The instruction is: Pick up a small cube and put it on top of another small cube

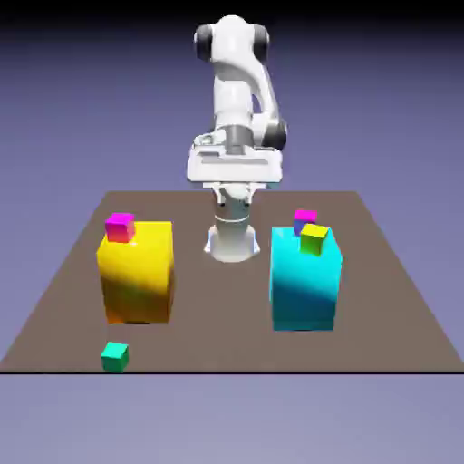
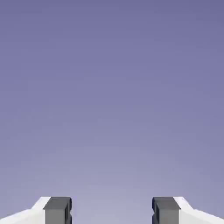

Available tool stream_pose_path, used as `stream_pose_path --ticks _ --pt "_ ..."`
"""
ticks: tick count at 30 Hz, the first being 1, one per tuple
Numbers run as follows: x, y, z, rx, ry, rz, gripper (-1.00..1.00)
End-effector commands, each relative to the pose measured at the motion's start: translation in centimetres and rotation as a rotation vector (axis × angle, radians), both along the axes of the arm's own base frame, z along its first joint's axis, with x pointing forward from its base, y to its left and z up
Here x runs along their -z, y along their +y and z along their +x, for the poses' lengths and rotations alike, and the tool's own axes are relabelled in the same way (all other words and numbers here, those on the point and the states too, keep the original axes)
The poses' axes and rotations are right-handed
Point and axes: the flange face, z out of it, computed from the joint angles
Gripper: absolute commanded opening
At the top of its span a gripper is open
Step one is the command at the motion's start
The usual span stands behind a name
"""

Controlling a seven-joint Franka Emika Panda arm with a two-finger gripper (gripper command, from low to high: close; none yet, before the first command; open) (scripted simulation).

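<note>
The tiny teal-green cube (image 1: pixel 114 357) sat on the brown counter (image 1: pixel 232 340) near its front edge, looking light, hard and easy to pinch by two flat sides, while the white gripper (image 2: pixel 112 211) was spread wide, holding nothing.

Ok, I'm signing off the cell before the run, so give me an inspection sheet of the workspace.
Surface: brown table, no spills seen
Job's things: teal cube near the front edge, exterior view's left
Clutter: yellow block and cyan block standing; two magenta cubes; yellow-green cube
Gripper: open, nothing between the tips
Cables: nothing seen
Surroundings: plain blue-violet backdrop
</note>
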Motion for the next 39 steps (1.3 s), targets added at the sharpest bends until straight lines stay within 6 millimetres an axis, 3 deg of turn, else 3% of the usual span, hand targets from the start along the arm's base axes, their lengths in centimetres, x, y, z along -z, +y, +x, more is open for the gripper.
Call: stream_pose_path --ticks 1,10,19,25,30,32,36,37,38,39 --pt "0.4 -0.5 0.8 -0.027 0.026 -0.045 0.00" --pt "5.9 -5.9 7.6 -0.305 0.290 -0.375 0.00" --pt "13.7 -13.4 12.2 -0.650 0.557 -0.568 0.00" --pt "20.0 -19.0 13.6 -0.911 0.707 -0.621 0.00" --pt "25.8 -23.7 13.6 -1.141 0.801 -0.624 0.00" --pt "26.6 -24.3 13.5 -1.171 0.811 -0.621 0.00" --pt "32.7 -25.2 13.4 -1.171 0.811 -0.621 0.00" --pt "33.5 -25.3 13.3 -1.171 0.811 -0.621 0.00" --pt "33.5 -25.3 13.3 -1.171 0.811 -0.621 -1.00" --pt "33.5 -25.3 13.3 -1.171 0.811 -0.621 -1.00"
